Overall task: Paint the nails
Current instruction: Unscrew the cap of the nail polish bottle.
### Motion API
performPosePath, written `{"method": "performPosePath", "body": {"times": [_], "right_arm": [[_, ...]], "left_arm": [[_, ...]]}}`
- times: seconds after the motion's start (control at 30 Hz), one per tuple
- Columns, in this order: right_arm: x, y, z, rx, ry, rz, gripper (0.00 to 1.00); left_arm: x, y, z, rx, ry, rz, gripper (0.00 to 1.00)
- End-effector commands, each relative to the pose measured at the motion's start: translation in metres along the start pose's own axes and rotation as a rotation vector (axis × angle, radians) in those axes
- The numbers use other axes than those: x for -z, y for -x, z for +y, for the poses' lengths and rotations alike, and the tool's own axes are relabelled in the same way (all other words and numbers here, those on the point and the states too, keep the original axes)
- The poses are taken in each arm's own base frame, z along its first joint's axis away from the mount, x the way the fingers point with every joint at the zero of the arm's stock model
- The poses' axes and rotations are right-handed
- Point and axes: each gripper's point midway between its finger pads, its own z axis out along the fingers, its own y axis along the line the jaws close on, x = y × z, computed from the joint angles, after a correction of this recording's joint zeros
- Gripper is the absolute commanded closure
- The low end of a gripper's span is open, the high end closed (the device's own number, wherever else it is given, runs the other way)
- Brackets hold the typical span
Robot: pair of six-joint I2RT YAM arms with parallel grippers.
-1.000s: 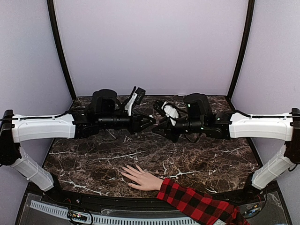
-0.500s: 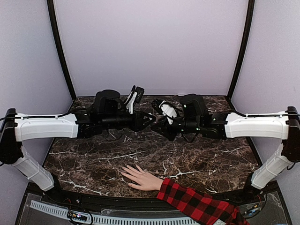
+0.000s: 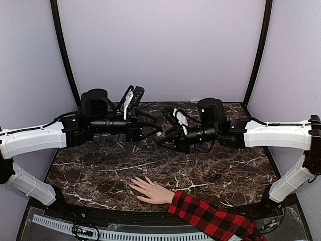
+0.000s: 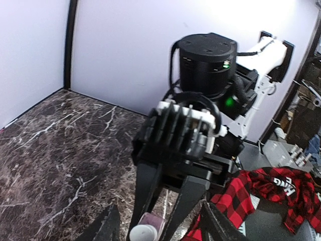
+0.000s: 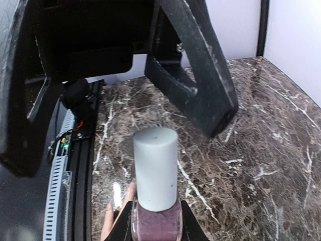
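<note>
Nails (image 3: 132,185) rest near the table (image 3: 225,165) edge; left jaws open, right jaws grip bottle (image 5: 155,170).

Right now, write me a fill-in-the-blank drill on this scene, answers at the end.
The right claw is ___ on the polish bottle.
The left claw stands ___, holding nothing.
The hand lies palm ___ on the table.
Its sleeve is red-and-black ___.
Missing words: shut, open, down, plaid.
</note>
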Motion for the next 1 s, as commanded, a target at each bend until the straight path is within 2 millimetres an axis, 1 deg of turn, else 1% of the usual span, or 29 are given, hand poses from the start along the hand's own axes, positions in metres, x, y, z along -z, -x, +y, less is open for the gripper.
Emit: {"method": "performPosePath", "body": {"times": [0.0, 0.03, 0.13, 0.27, 0.33, 0.4, 0.47, 0.63, 0.7, 0.73, 0.83, 0.87, 0.97], "right_arm": [[0.012, 0.024, 0.038, 0.067, 0.206, -0.089, 1.00], [0.013, 0.025, 0.043, 0.072, 0.235, -0.093, 1.00], [0.016, 0.028, 0.055, 0.083, 0.303, -0.102, 1.00], [0.017, 0.027, 0.063, 0.083, 0.362, -0.097, 1.00], [0.016, 0.026, 0.065, 0.082, 0.380, -0.095, 1.00], [0.016, 0.027, 0.068, 0.084, 0.396, -0.095, 1.00], [0.016, 0.028, 0.069, 0.086, 0.403, -0.098, 1.00], [0.016, 0.029, 0.070, 0.082, 0.419, -0.093, 1.00], [0.015, 0.028, 0.070, 0.081, 0.422, -0.091, 1.00], [0.015, 0.027, 0.070, 0.081, 0.422, -0.092, 1.00], [0.015, 0.028, 0.069, 0.082, 0.414, -0.096, 1.00], [0.015, 0.029, 0.068, 0.081, 0.406, -0.096, 1.00], [0.013, 0.028, 0.061, 0.074, 0.363, -0.091, 1.00]], "left_arm": [[0.009, 0.000, -0.044, -0.113, -0.251, -0.024, 0.44], [0.011, -0.001, -0.049, -0.121, -0.283, -0.023, 0.44], [0.012, -0.002, -0.055, -0.137, -0.320, -0.032, 0.45], [0.015, -0.004, -0.063, -0.147, -0.384, -0.049, 0.47], [0.015, -0.005, -0.067, -0.146, -0.412, -0.057, 0.50], [0.015, -0.005, -0.068, -0.143, -0.426, -0.059, 0.56], [0.014, -0.007, -0.067, -0.141, -0.426, -0.056, 0.64], [0.010, -0.010, -0.064, -0.135, -0.420, -0.047, 0.66], [0.009, -0.010, -0.064, -0.133, -0.422, -0.047, 0.70], [0.009, -0.010, -0.064, -0.132, -0.421, -0.049, 0.74], [0.009, -0.010, -0.063, -0.130, -0.418, -0.047, 0.82], [0.009, -0.010, -0.063, -0.129, -0.415, -0.047, 0.86], [0.010, -0.010, -0.061, -0.125, -0.395, -0.050, 0.91]]}}
